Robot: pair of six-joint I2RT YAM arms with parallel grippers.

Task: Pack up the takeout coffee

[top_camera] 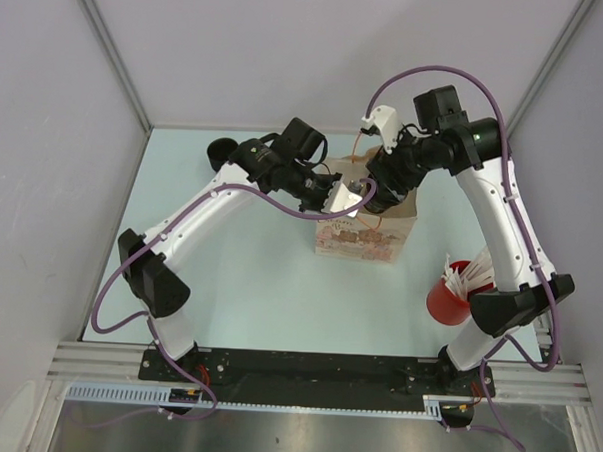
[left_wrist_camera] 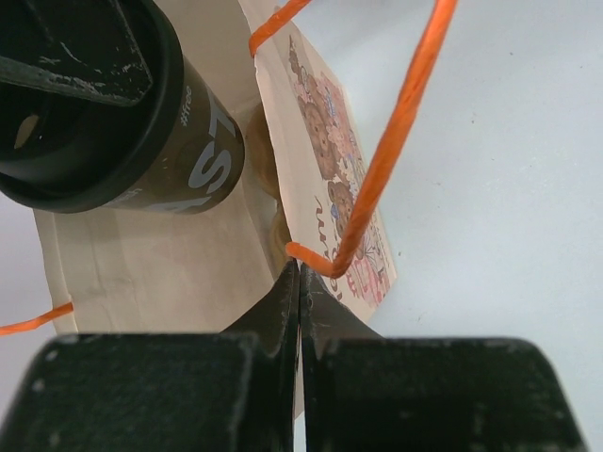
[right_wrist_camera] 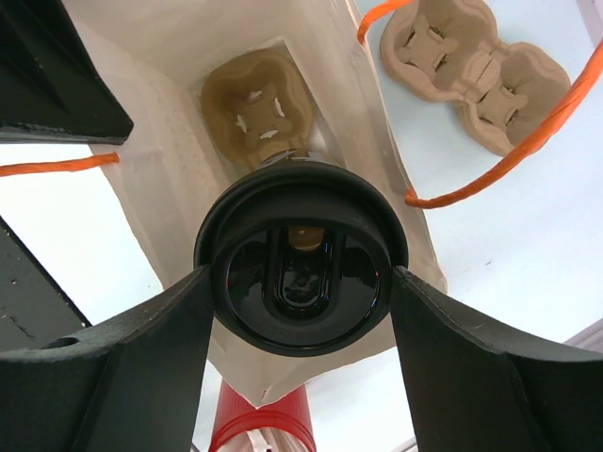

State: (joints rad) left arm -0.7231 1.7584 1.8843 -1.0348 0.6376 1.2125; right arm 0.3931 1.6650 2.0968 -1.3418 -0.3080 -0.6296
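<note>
Right hand [right_wrist_camera: 301,315] grips the black-lidded cup [right_wrist_camera: 300,240], its body visible; left hand [left_wrist_camera: 300,284] pressed together, seemingly pinching the bag [left_wrist_camera: 325,160] rim

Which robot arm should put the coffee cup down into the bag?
Right, probably. The right pincer grips the coffee cup over the open bag, above the cup holder inside. The left pincer is shut on the bag's rim, holding it open.
</note>
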